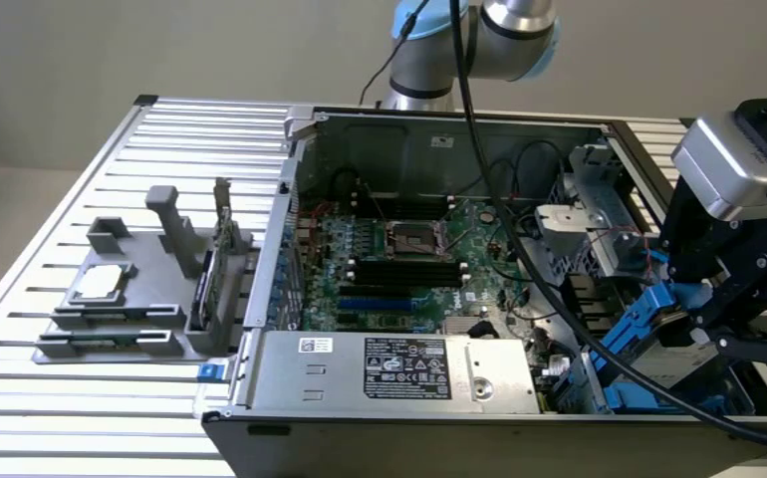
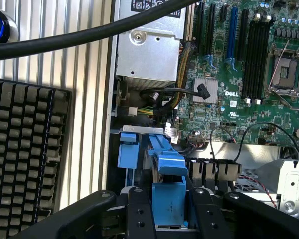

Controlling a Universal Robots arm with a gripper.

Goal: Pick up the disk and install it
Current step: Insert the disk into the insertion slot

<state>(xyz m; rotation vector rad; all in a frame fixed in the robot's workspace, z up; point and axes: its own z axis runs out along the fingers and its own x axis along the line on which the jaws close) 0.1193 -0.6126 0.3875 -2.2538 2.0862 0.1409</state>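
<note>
The disk (image 1: 660,337) (image 2: 167,162) hangs tilted inside the open computer case (image 1: 307,214), in the corner at the exterior view's right. The gripper (image 1: 705,321) (image 2: 168,213) is clamped on the end of its blue carrier, one black finger on each side rail. Its lower edge points down into the drive bay (image 1: 619,390), where more blue plastic sits just beside it. On one flank the power supply (image 1: 397,366) (image 2: 147,55) and a knot of wiring lie near. On the other, a metal cage (image 1: 583,224) stands close, so the room around the disk is narrow. A thick black cable (image 1: 543,289) (image 2: 84,36) crosses above. The motherboard (image 1: 397,264) (image 2: 239,74) lies further in. Outside the case wall, the slatted table (image 1: 105,184) carries a grey fixture (image 1: 137,299). In the wrist view a keyboard (image 2: 22,159) lies on the table.
</note>
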